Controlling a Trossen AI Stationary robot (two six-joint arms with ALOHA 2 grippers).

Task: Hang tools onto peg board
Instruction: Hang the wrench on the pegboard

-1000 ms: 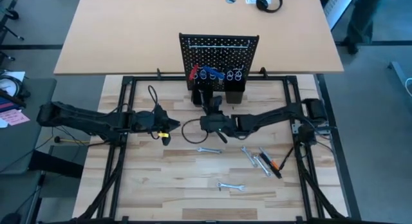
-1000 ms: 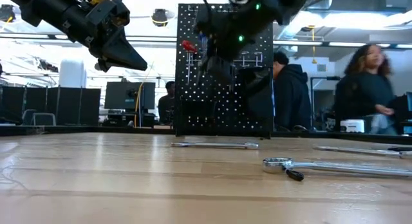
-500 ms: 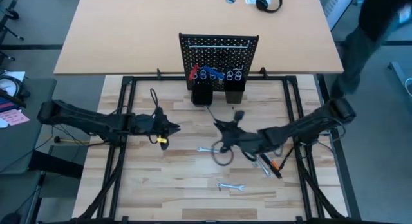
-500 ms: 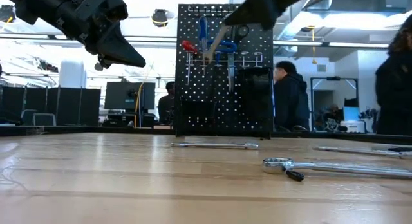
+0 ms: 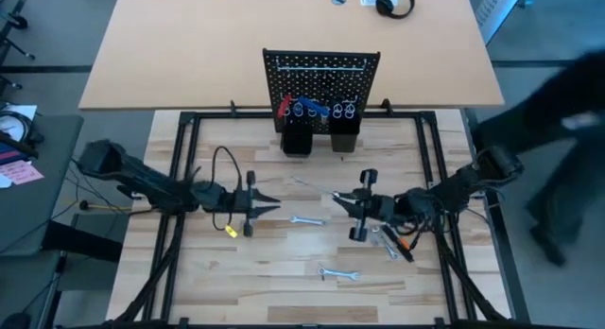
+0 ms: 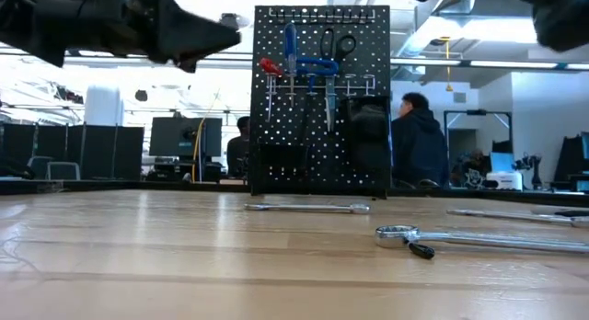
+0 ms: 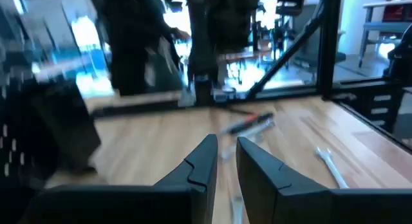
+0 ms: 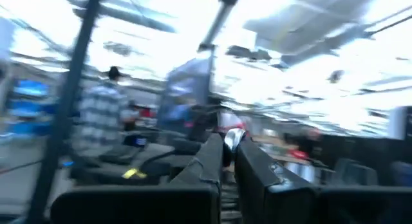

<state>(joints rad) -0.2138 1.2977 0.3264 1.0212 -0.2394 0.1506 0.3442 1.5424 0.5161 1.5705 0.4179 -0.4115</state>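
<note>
The peg board (image 5: 321,78) stands upright at the upper middle of the high view, at the far edge of the wooden counter (image 5: 236,272). In the low view it fills the centre, and on it hang a red-handled tool (image 6: 269,66), a blue-handled tool (image 6: 291,46), another blue-handled piece (image 6: 317,66) and black scissors (image 6: 339,46).

Several tools lie loose on the counter. A small silver wrench (image 5: 306,220) rests at the middle of the high view, between the two arms. Another silver wrench (image 5: 338,272) lies lower down, toward the bottom centre. A cluster of silver wrenches (image 5: 383,239) with an orange-and-black tool (image 5: 405,244) sits right of centre, partly under the right arm.

The left gripper (image 5: 269,206) hangs above the counter left of centre, pointing toward the middle; in its wrist view the jaws stand close together with a narrow gap and hold nothing. The right gripper (image 5: 340,201) hangs just right of centre, facing the left one, with the small wrench below and between them. Its wrist view shows the jaws nearly together, also with a slim gap and a thin silver rod between them.

A person (image 6: 414,141) stands in the room behind the peg board, at the right of the low view.
</note>
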